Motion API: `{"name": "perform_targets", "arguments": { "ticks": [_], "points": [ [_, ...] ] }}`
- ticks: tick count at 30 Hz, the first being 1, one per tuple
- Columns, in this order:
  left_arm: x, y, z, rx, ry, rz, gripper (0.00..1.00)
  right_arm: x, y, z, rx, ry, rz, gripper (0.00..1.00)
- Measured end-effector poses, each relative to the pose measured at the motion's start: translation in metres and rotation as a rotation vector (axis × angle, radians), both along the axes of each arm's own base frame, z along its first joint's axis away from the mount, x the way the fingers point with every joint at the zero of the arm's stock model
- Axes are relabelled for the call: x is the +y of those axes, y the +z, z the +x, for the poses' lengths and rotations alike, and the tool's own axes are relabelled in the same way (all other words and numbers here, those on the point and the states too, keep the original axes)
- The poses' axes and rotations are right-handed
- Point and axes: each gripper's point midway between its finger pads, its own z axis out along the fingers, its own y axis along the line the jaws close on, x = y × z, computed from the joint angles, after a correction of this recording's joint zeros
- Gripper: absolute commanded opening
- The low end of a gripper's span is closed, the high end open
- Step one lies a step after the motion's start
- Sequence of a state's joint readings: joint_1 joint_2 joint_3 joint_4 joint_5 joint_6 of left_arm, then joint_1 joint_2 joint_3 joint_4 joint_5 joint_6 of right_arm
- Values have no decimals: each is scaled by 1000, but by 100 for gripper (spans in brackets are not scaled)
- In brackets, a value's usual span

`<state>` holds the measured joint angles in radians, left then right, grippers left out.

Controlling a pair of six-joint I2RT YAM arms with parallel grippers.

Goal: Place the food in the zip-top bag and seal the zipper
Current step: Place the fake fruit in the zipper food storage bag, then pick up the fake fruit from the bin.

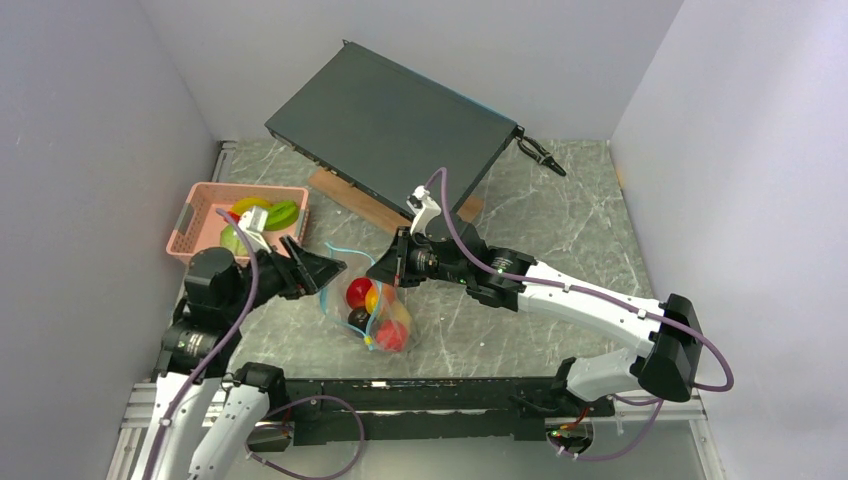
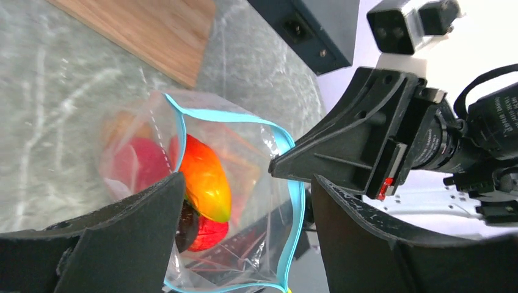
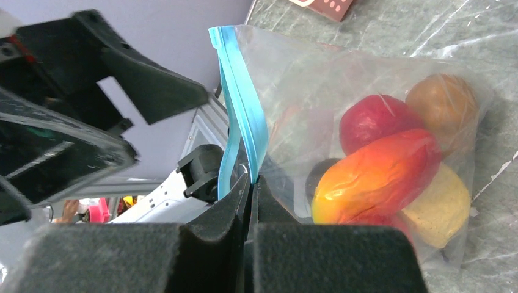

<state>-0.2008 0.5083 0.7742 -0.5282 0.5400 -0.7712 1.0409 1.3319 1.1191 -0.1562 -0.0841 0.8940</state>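
On the marbled desk (image 1: 560, 230) the clear zip-top bag (image 1: 338, 305) sits between both arms, with the red, orange, yellow and dark food (image 3: 379, 177) inside. The left gripper (image 2: 247, 180) has its jaws spread wide around the bag's mouth; the right gripper (image 3: 251, 180) pinches the teal zipper (image 3: 244, 110) in closed jaws.

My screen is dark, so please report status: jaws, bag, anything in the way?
Left jaws open at bag mouth. Right jaws shut on zipper. Zipper unsealed, food inside. Nothing in the way.

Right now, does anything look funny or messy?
Nothing is spilled. The zip-top bag gapes open, its teal zipper wavy, its rim pinched by the right fingers. Some food sits in the pink basket.
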Motion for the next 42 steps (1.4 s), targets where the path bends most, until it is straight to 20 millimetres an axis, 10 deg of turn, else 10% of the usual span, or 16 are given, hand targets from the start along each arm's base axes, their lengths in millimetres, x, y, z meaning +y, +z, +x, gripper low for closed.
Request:
{"name": "perform_targets", "arguments": {
  "ticks": [8, 25, 33, 42],
  "points": [
    [51, 29, 9, -84, 229, 256, 84, 0, 0, 0, 0, 0, 0, 0],
    [170, -54, 60, 109, 667, 836, 100, 0, 0, 0, 0, 0, -1, 0],
    [233, -68, 109, 315, 821, 708, 100, -1, 0, 0, -1, -1, 1, 0],
    [242, -83, 180, 375, 751, 516, 100, -1, 0, 0, -4, 0, -2, 0]
  ]
}}
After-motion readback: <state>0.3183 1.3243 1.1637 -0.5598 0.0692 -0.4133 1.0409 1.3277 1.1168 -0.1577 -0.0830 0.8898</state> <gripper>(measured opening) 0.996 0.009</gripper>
